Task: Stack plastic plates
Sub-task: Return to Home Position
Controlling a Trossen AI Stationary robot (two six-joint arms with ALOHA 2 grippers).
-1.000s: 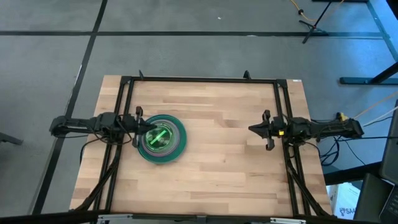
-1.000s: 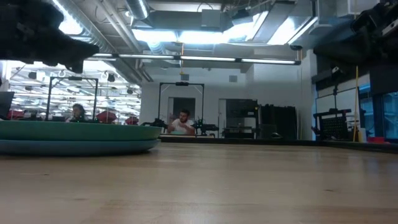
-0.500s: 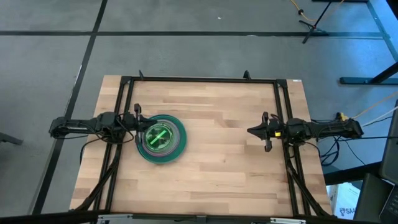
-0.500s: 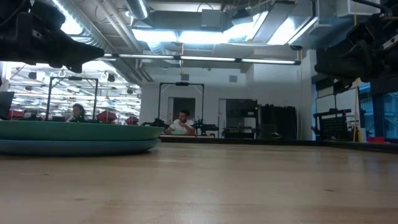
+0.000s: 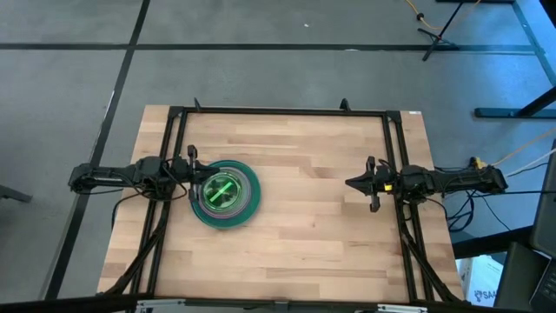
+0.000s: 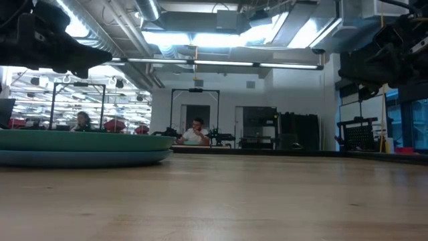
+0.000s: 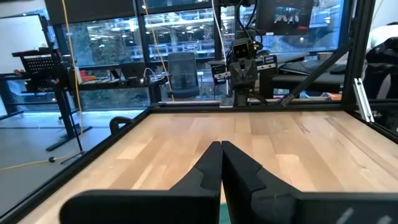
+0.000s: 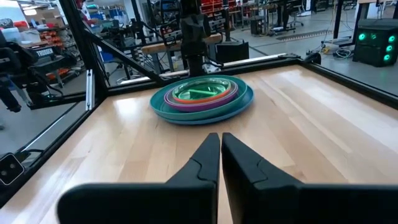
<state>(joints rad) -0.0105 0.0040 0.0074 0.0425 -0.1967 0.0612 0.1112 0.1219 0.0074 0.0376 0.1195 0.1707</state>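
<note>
So, left gripper (image 5: 193,176) sits at the table's (image 5: 295,243) 9 o'clock side, fingers pressed together, empty, by the rim of the plastic plates (image 5: 226,193), all nested in one stack. Right gripper (image 5: 352,182) is at 3 o'clock, also pressed together and empty. Stacking looks done, no loose plates. No readable writing.

I log the plastic plates (image 5: 225,194) at nine o'clock: teal-blue outer rim, dark green next, a magenta ring, and a lime-green centre with a bright green streak. I see the counter (image 5: 304,235) in pale wood, striped in planks, inside a black frame (image 5: 278,111). The left gripper (image 5: 196,180) and right gripper (image 5: 350,182) are black. The floor (image 5: 69,78) is grey with dark lines.
</note>
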